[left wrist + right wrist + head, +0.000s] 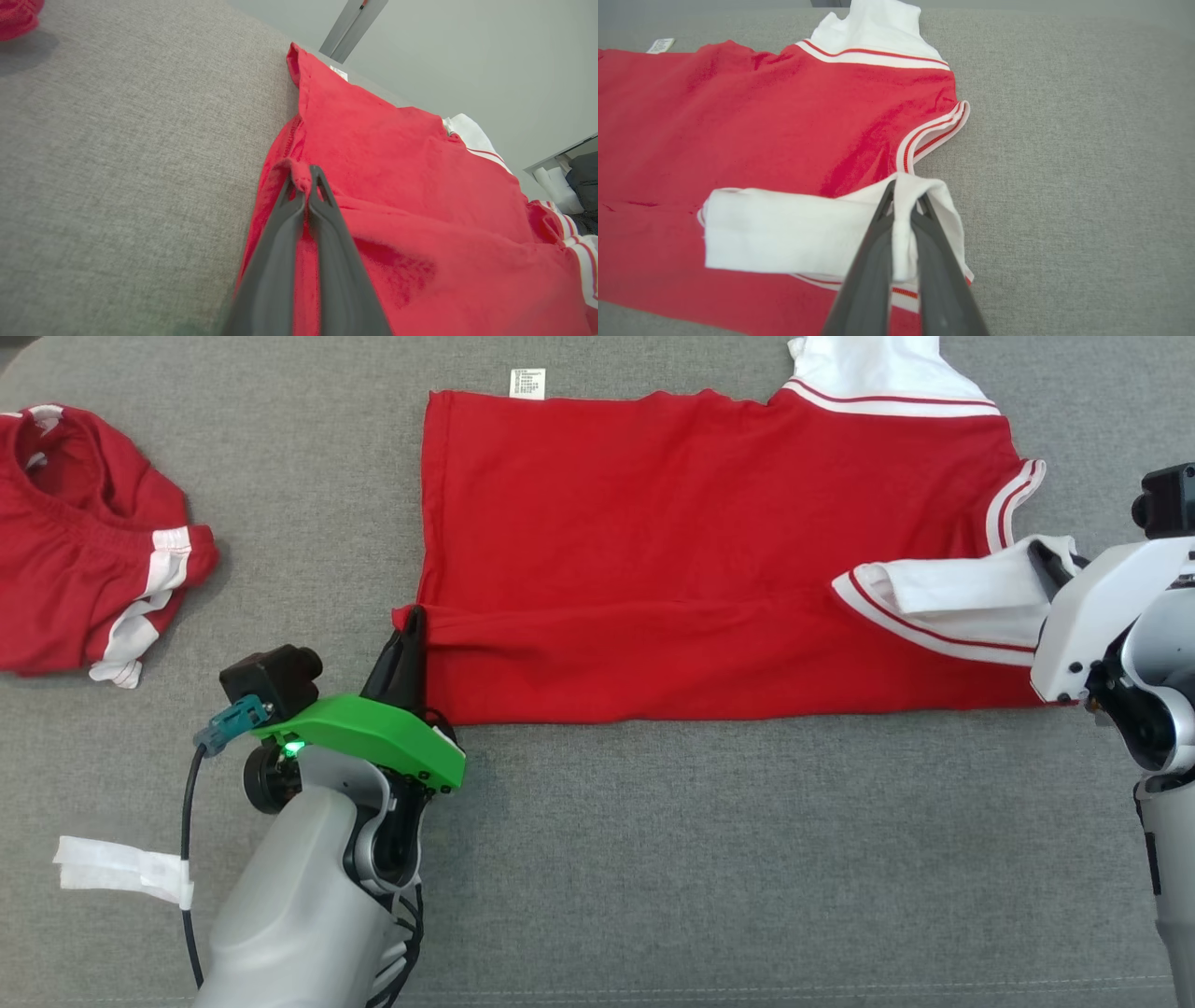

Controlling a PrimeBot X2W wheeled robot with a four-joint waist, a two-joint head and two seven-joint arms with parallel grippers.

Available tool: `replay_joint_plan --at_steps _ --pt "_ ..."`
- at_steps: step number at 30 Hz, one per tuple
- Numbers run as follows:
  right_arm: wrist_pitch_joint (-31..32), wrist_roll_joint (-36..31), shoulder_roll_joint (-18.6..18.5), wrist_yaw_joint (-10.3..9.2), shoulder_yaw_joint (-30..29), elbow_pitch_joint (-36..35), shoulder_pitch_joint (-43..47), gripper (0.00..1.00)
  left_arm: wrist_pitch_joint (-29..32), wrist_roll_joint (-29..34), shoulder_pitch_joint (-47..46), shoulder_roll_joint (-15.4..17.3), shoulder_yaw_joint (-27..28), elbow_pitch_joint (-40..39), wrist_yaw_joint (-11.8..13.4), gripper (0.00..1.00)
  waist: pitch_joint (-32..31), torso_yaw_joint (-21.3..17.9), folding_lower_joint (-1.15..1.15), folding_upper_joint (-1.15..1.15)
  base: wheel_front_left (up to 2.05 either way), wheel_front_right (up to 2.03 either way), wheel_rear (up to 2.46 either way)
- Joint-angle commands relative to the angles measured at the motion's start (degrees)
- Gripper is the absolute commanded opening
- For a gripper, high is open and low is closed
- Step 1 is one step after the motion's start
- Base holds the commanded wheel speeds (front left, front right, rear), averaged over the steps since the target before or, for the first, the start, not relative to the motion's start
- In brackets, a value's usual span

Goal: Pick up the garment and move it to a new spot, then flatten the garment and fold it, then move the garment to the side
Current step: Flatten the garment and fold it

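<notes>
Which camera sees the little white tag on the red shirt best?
The head view: the tag lies flat, facing the camera, at the red shirt's far edge, with print lines showing. The right wrist view shows the tag small and slanted; the left wrist view shows a tiny sliver of it.

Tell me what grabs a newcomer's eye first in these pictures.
The red shirt spread wide across the middle of the grey surface. The left gripper pinches its hem at one end, the right gripper its white sleeve at the other. A second red garment lies bunched far left.
</notes>
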Motion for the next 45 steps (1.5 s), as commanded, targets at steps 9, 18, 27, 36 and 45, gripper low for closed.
replay_joint_plan --at_steps 9,18,27,36,45 --pt "-10.5 4.2 0.1 0.01 3.2 1.0 -2.6 1.00 -2.1 1.5 -1.9 -0.1 -0.4 2.9 -0.3 1.00 -0.3 0.0 0.00 0.00 0.00 0.00 0.00" --pt "-4.6 2.5 -0.8 0.01 -1.4 0.4 3.8 1.00 -3.4 8.0 2.4 2.5 -3.8 2.0 1.9 1.00 -2.8 0.2 0.00 0.00 0.00 0.00 0.00" --pt "1.1 -1.7 2.5 0.02 -7.8 -1.1 9.0 1.00 -2.0 11.9 3.3 3.7 -7.2 2.6 5.7 1.00 -1.3 -0.2 0.00 0.00 0.00 0.00 0.00" --pt "1.2 -2.9 4.9 0.01 -7.3 4.1 7.0 1.00 -1.1 12.6 0.8 3.4 -8.0 5.3 6.7 1.00 0.7 -0.6 0.00 0.00 0.00 0.00 0.00" --pt "-1.6 -0.5 6.1 0.01 -5.3 11.4 5.7 0.00 0.3 11.8 -0.7 2.5 -9.1 8.6 4.8 0.49 1.4 -0.5 0.00 0.00 0.00 0.00 0.00"
